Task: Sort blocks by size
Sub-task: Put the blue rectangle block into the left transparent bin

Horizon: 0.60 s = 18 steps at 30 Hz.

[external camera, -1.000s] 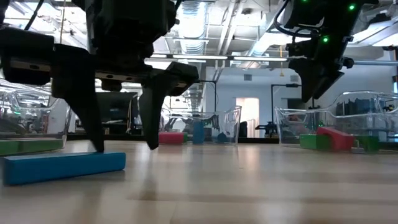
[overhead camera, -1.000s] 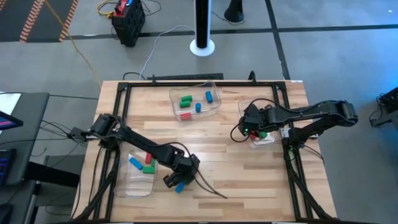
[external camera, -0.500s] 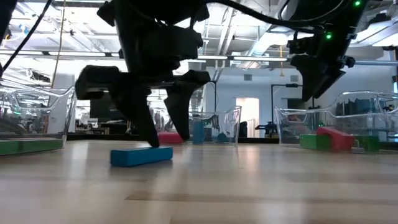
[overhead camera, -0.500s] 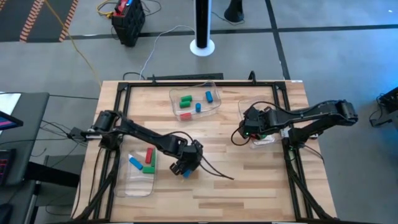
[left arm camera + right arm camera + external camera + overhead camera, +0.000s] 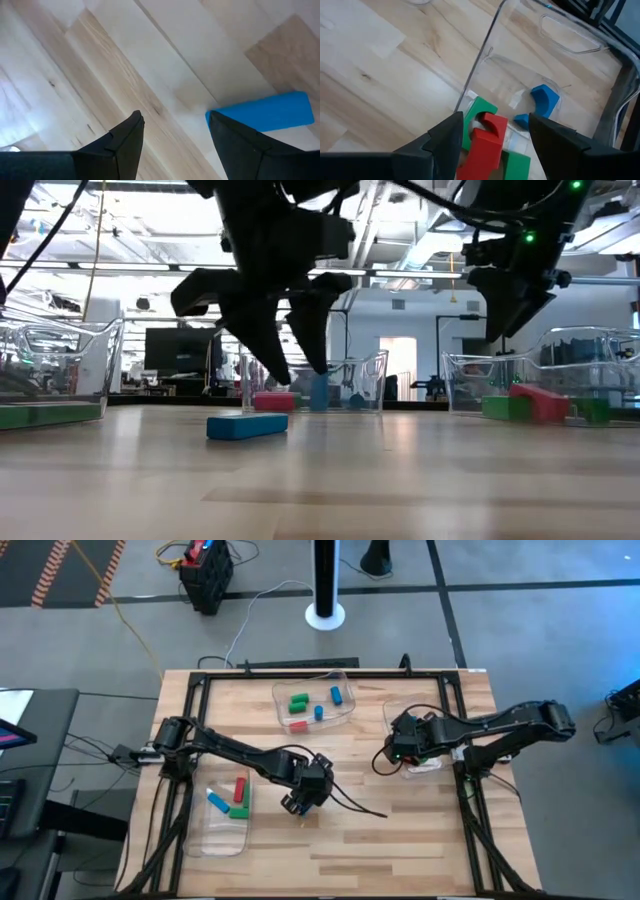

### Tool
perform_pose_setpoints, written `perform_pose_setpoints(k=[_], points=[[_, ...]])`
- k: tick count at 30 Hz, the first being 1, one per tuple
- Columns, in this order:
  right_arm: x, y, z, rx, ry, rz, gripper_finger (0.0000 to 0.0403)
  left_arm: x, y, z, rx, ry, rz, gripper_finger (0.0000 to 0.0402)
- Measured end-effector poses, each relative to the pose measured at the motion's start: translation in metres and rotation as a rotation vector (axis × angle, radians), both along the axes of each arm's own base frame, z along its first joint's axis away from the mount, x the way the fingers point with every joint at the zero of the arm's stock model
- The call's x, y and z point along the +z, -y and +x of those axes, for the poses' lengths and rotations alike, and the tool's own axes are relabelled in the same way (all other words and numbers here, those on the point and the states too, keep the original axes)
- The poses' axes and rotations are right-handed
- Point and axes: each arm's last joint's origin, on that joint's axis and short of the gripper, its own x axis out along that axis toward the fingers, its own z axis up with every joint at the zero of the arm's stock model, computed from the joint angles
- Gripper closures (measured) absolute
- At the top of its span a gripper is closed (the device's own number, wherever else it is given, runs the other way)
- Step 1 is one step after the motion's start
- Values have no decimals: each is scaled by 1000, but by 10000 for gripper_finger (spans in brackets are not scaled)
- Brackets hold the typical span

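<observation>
A blue bar (image 5: 247,425) lies flat on the bare table (image 5: 400,830), near the middle and toward the near edge, loose from any tray. My left gripper (image 5: 303,802) hovers just over it with jaws about half open and holding nothing; in the left wrist view one fingertip (image 5: 220,125) sits at the bar's end, the other well off over bare wood, so I am not yet astride it. To the left, the near tray (image 5: 215,838) holds four long bars, one blue, one red and two green, and this long bar looks to belong with them.

I judge the bar light, rigid and smooth-sided (plastic or painted wood, I cannot tell which). It should not crush, but it could skid on the wood or swivel if pinched near an end. The best hold is across the narrow width, at mid-length, jaws square to the long sides.

Farther off on the right, my right gripper (image 5: 403,752) hangs over the right tray (image 5: 485,55), jaws partly open and empty, above red, green and blue pieces. At the far edge, the far tray (image 5: 345,716) holds short blocks (image 5: 318,712).
</observation>
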Motion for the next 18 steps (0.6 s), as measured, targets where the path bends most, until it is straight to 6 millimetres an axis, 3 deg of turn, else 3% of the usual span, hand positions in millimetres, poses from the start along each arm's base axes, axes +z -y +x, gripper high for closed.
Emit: perform_pose_setpoints(k=[6, 18], points=[[0, -7, 0, 29, 4, 1, 148, -3, 6, -10, -108, -103, 47, 184], [0, -10, 2, 42, 26, 1, 148, -4, 30, -17, -415, -148, 96, 184]])
